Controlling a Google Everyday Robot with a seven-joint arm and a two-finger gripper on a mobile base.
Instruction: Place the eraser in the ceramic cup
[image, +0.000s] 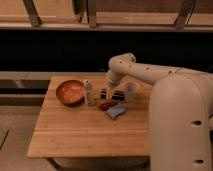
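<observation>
The eraser (115, 95) is a small black bar lying on the wooden table (85, 132), just left of the ceramic cup (132, 89). The cup is small, whitish and upright near the table's far right. My gripper (108, 91) hangs down from the white arm's bend (123, 62) and is near the eraser. I cannot tell whether it touches the eraser. The eraser's middle is partly hidden by the gripper.
An orange-brown bowl (70, 92) stands at the far left. A slim pale bottle (88, 93) stands beside it. A flat reddish-brown object (106, 105) and a light-blue spongy pad (116, 111) lie just in front of the eraser. My white arm and body (180, 120) fill the right side.
</observation>
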